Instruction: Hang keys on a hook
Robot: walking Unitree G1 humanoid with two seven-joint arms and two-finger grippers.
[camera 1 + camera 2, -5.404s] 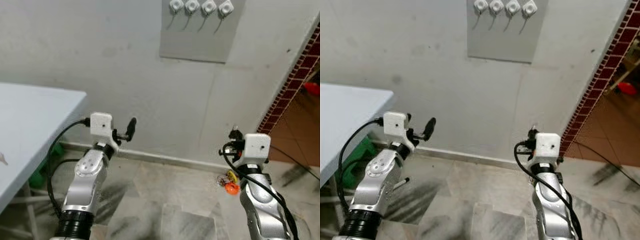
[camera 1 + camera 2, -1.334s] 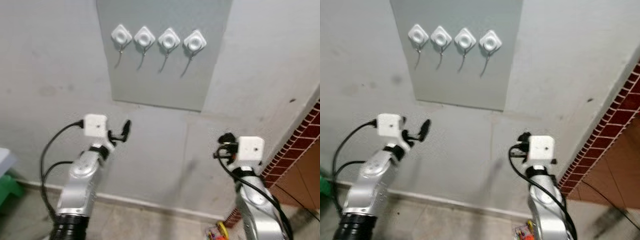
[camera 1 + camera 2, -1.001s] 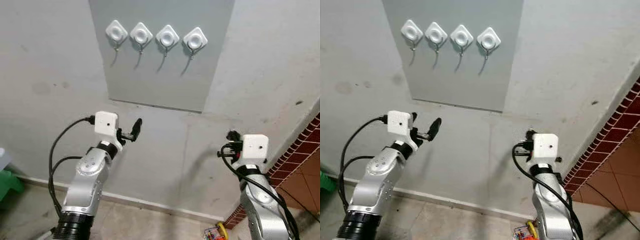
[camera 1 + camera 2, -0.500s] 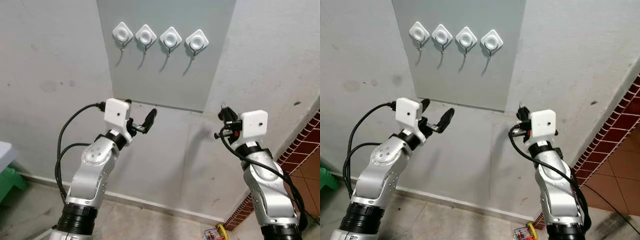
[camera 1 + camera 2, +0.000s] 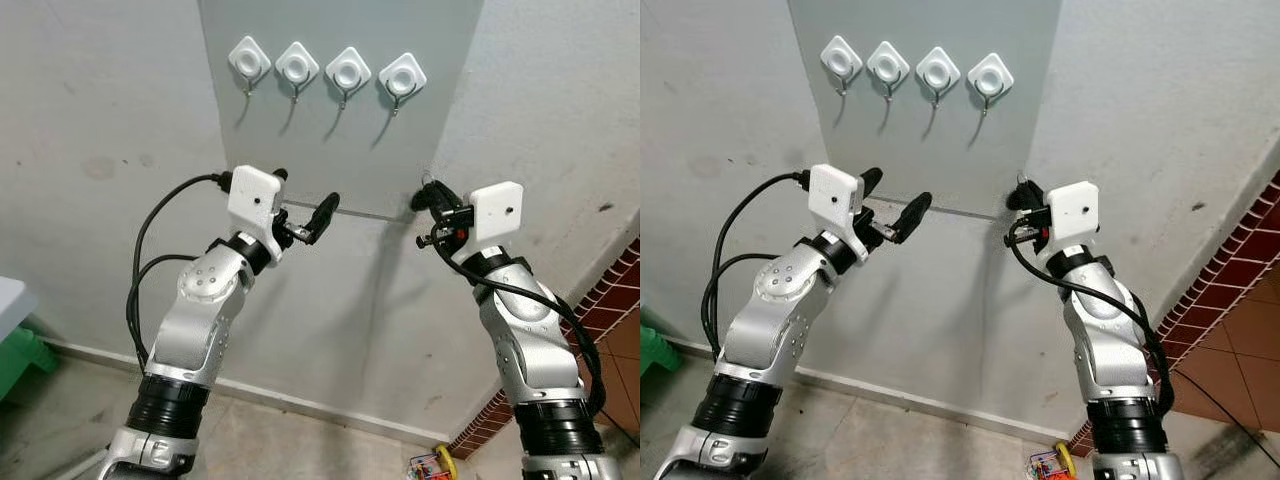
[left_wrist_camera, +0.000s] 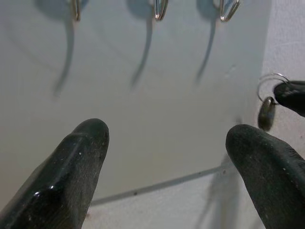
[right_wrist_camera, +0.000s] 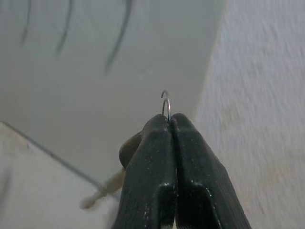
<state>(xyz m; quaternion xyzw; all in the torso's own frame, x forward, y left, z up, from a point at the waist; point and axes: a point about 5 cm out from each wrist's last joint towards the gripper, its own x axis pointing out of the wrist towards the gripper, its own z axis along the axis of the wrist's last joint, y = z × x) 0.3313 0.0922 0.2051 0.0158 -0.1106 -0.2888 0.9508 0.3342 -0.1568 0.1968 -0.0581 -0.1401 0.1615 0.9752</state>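
Note:
A grey panel (image 5: 340, 140) on the wall carries a row of white diamond-shaped hooks (image 5: 348, 67), each with a bare metal hook under it. My right gripper (image 5: 430, 200) is raised just below the panel's lower right corner, under the rightmost hook (image 5: 402, 73), and is shut on the keys. A thin key ring (image 7: 165, 101) sticks up from its fingertips, and a key (image 6: 266, 113) hangs below the ring. My left gripper (image 5: 305, 195) is open and holds nothing. It sits in front of the panel's lower edge, left of the right gripper.
The white plaster wall runs behind both arms, with a red brick edge (image 5: 615, 310) at the far right. A white table corner (image 5: 8, 300) and a green object (image 5: 20, 355) sit at the lower left. A small orange and yellow item (image 5: 435, 465) lies on the floor.
Both arms have risen toward the panel, and the right gripper with the keys now reaches its lower right corner. The view tilted up from the floor to the hooks.

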